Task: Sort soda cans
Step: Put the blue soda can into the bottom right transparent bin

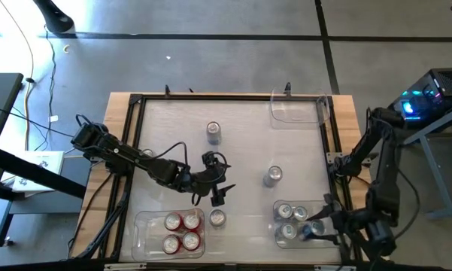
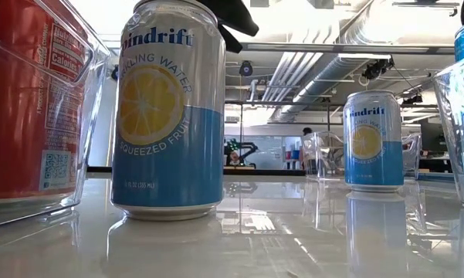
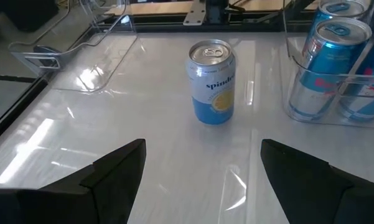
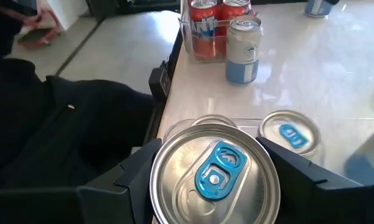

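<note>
Three silver-and-blue lemon soda cans stand upright on the white table: one far [image 1: 213, 132], one mid-right [image 1: 273, 175] [image 3: 211, 81], one beside the near left bin [image 1: 217, 217] [image 2: 167, 116]. That clear bin [image 1: 144, 226] holds several red cans [image 1: 180, 232]. The near right bin [image 1: 278, 218] holds blue cans [image 3: 327, 68]. My left gripper [image 1: 216, 188] [image 3: 202, 168] hovers open at mid-table, facing the mid-right can, nothing between its fingers. My right gripper [image 1: 313, 229] [image 4: 215, 180] is over the right bin, shut on a can with a silver top and blue tab [image 4: 215, 174]. My right gripper pinches the can between its two fingers, one finger [image 4: 127, 177] on each side of the can's upper wall [image 4: 155, 186], just below the rim. The can stays upright, top up, over the right bin. Whether its base rests in the bin is hidden by the can itself.
An empty clear bin [image 1: 297, 109] sits at the table's far right corner. A dark frame [image 1: 135, 102] edges the table. Two more silver can tops [image 4: 289, 134] show in the right bin beyond the held can. Open tabletop lies at mid-table and far left.
</note>
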